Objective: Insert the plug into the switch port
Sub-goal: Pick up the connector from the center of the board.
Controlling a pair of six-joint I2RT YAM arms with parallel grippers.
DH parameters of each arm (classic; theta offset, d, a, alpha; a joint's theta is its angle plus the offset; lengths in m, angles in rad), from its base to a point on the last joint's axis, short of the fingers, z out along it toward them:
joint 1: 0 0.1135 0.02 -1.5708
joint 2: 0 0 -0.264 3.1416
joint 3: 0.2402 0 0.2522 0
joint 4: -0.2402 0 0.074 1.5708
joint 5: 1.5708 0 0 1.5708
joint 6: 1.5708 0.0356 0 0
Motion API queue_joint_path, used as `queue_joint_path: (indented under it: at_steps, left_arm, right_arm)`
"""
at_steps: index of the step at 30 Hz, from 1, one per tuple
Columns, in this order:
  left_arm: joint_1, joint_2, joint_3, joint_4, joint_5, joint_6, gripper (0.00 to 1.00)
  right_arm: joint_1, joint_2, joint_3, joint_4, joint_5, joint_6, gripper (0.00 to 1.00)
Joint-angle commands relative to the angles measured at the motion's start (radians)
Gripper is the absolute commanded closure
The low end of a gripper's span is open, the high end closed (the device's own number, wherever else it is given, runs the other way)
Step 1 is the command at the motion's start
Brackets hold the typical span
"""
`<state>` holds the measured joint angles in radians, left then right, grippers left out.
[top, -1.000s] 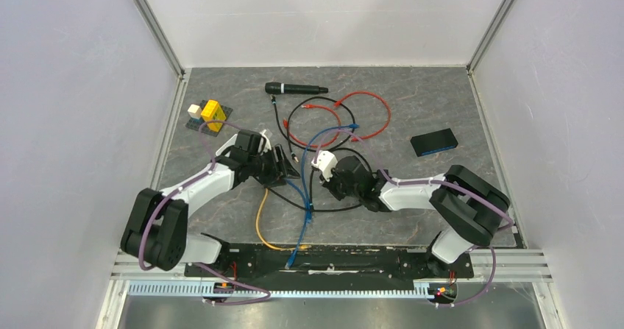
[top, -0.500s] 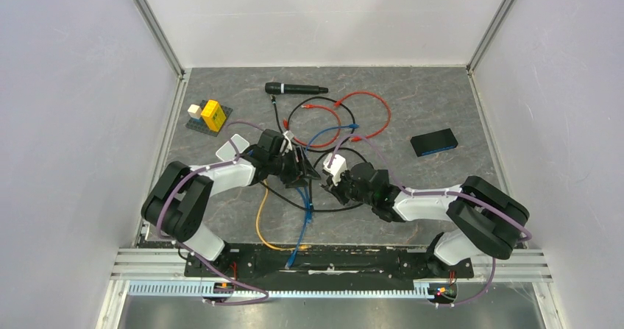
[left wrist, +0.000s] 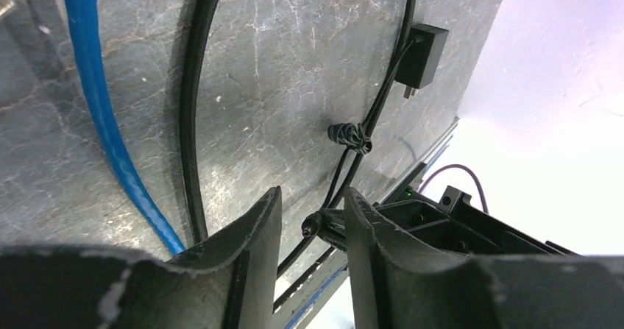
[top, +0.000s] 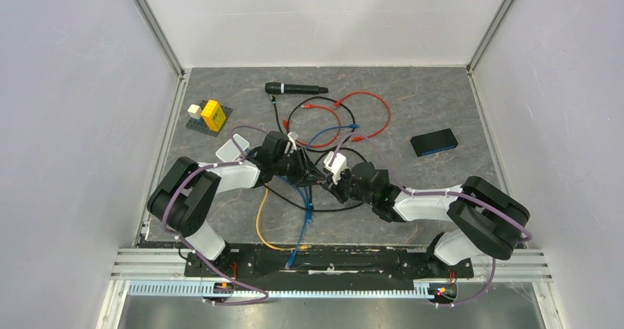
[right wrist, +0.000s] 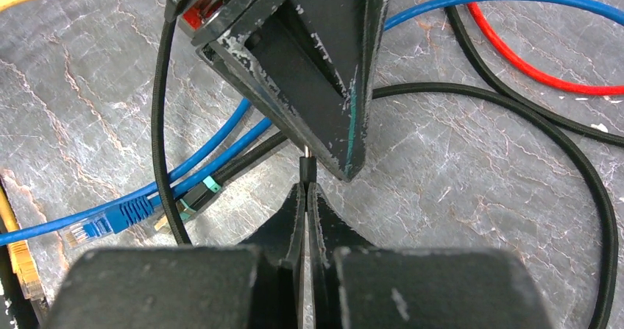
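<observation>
My right gripper (right wrist: 306, 189) is shut on a thin black barrel plug (right wrist: 307, 168), whose metal tip pokes out towards my left gripper's black fingers (right wrist: 324, 71). In the left wrist view the plug (left wrist: 318, 226) sits in the gap between my left gripper's (left wrist: 313, 196) open fingers and touches neither. From above, the two grippers meet tip to tip, left (top: 307, 173) and right (top: 329, 182). A pale rounded flat box (top: 231, 149), apparently the switch, lies behind my left arm. Its port does not show.
The plug's black cable runs to a black adapter (left wrist: 423, 46). Blue (right wrist: 110, 222), yellow (top: 260, 222) and red (top: 360, 115) cables lie tangled around the grippers. A black microphone (top: 294, 88), a dark flat box (top: 434, 143) and yellow and white blocks (top: 208, 114) lie farther back.
My left arm has folded in and its gripper has moved right until it meets the right gripper. The right gripper with the plug has shifted slightly. The pale box now shows behind my left arm.
</observation>
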<state>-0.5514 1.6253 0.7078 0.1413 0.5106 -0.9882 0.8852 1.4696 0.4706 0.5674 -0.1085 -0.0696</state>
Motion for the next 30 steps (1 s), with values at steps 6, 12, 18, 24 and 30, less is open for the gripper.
queue_joint_path:
  at_steps: [6, 12, 18, 24, 30]
  left_arm:
    - [-0.004, -0.007, -0.054, 0.131, 0.059, -0.143, 0.74]
    - [-0.004, -0.042, -0.059, 0.130, 0.050, -0.157, 0.96]
    - [-0.004, -0.057, -0.062, 0.128, 0.049, -0.164, 0.98]
    - [-0.004, -0.063, -0.062, 0.128, 0.049, -0.167, 0.98]
    - [-0.004, -0.071, -0.071, 0.128, 0.042, -0.173, 0.98]
  right_arm:
    - [-0.004, -0.011, 0.016, 0.058, 0.028, 0.028, 1.00]
    - [-0.005, -0.014, 0.006, 0.066, -0.003, 0.006, 0.90]
    - [-0.018, -0.036, -0.049, 0.112, -0.039, -0.013, 0.80]
    - [-0.028, -0.036, -0.055, 0.127, -0.044, -0.015, 0.87]
    - [-0.029, -0.032, -0.035, 0.135, -0.056, -0.013, 0.85]
